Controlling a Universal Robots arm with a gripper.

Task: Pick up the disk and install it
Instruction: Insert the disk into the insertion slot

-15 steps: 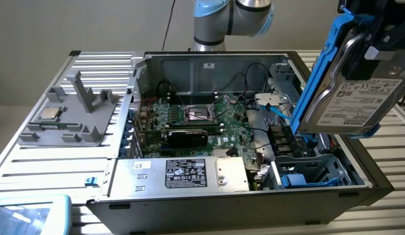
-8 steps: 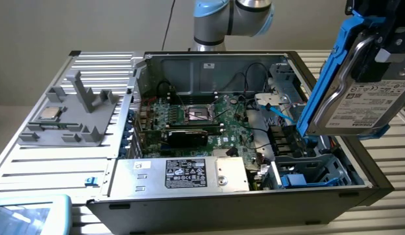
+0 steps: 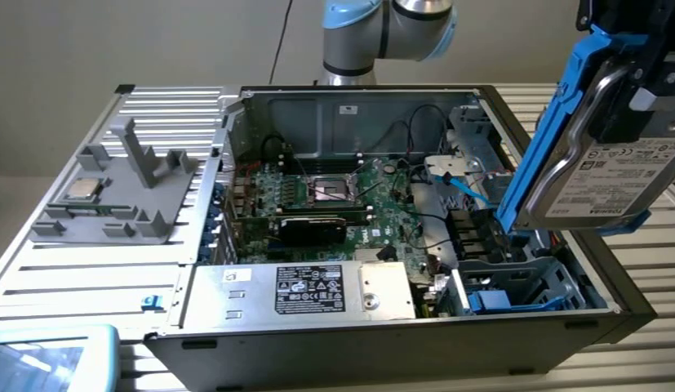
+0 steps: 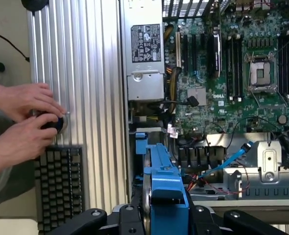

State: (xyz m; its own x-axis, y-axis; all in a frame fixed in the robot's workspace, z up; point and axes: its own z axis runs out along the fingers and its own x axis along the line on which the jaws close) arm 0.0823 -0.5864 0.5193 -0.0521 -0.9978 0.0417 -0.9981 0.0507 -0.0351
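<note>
The disk (image 3: 611, 175), a silver-grey hard drive with a white label in a bright blue carrier (image 3: 549, 139), hangs on edge at the exterior view's right, above the open computer case (image 3: 381, 343). My gripper (image 3: 629, 94) is shut on it from above, black fingers clamping its two faces. The wrist view looks down along the carrier's blue edge (image 4: 163, 186), with a black finger (image 4: 93, 219) on each side of it and the gripper (image 4: 164, 218) closed around it. Below the disk lies the case's drive bay (image 3: 517, 286) with blue parts inside.
The case holds a green motherboard (image 3: 337, 196), a silver power supply box (image 3: 315, 290) with a black-and-white sticker, and loose cables (image 3: 457, 175). A grey fixture (image 3: 119, 192) with a processor chip (image 3: 80, 189) sits at the exterior view's left. A person's hands (image 4: 24, 122) work beside a keyboard (image 4: 61, 186).
</note>
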